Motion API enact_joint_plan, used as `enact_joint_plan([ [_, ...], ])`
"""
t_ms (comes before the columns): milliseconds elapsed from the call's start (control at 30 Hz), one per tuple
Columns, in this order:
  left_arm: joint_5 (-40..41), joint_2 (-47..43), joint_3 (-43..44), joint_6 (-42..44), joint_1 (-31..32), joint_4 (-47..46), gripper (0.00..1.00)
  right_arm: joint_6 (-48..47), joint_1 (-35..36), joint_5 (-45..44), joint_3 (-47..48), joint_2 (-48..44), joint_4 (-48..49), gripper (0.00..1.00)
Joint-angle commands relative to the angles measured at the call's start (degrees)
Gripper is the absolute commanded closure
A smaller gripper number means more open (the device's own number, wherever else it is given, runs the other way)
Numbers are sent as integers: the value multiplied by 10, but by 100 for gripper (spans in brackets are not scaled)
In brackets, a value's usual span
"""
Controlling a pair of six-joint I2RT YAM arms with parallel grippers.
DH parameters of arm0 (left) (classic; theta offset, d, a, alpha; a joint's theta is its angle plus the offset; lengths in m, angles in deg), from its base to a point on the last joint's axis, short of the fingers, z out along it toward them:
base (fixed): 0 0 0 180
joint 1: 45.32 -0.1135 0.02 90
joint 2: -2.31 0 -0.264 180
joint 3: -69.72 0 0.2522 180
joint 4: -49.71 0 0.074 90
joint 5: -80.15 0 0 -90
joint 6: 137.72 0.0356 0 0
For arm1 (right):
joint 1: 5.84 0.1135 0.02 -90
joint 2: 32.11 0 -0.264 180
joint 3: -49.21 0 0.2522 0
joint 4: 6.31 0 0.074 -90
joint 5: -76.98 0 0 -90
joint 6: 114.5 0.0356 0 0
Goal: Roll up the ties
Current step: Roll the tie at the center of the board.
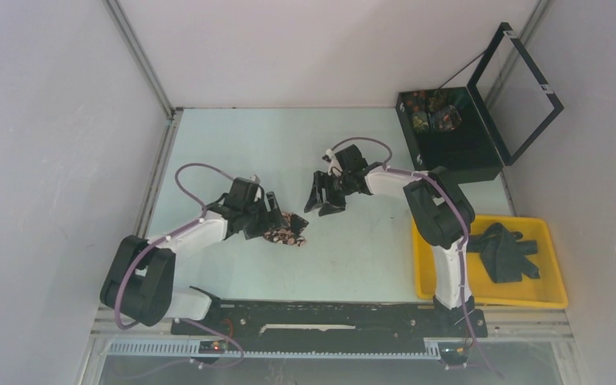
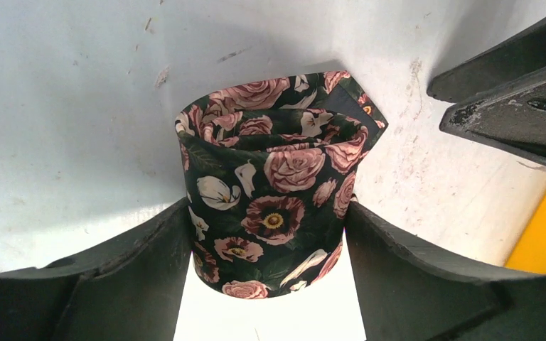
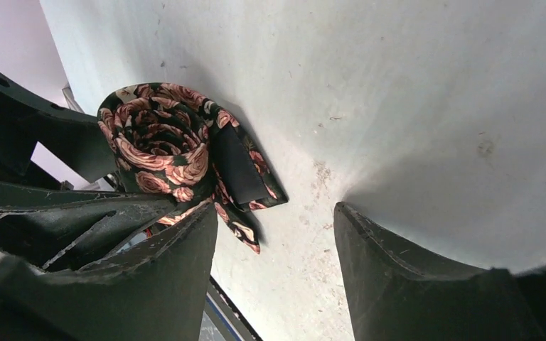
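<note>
A rolled tie [image 1: 286,232], black with pink roses, sits on the pale table in front of the left arm. In the left wrist view the roll [image 2: 274,192] stands between the two fingers, which press its sides. My left gripper [image 1: 282,223] is shut on it. My right gripper [image 1: 326,200] hovers to the right of the roll, open and empty. The right wrist view shows the roll [image 3: 167,145] with its loose tail end lying on the table, left of the open fingers. Dark plain ties [image 1: 507,252] lie in a yellow tray [image 1: 553,298].
A black box [image 1: 457,148] with its lid open stands at the back right and holds rolled patterned ties [image 1: 431,111]. The yellow tray sits at the right, near the right arm's base. White walls enclose the table on the left, back and right.
</note>
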Motion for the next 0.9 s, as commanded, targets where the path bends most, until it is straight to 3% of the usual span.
enact_joint_plan([
  [0, 54, 17, 50, 29, 20, 57, 23, 12, 9, -8, -3, -13, 22, 35],
  [567, 75, 48, 90, 32, 40, 84, 24, 94, 59, 73, -2, 28, 134, 41],
  [867, 68, 36, 94, 33, 40, 87, 23, 31, 43, 2, -15, -25, 48, 40],
])
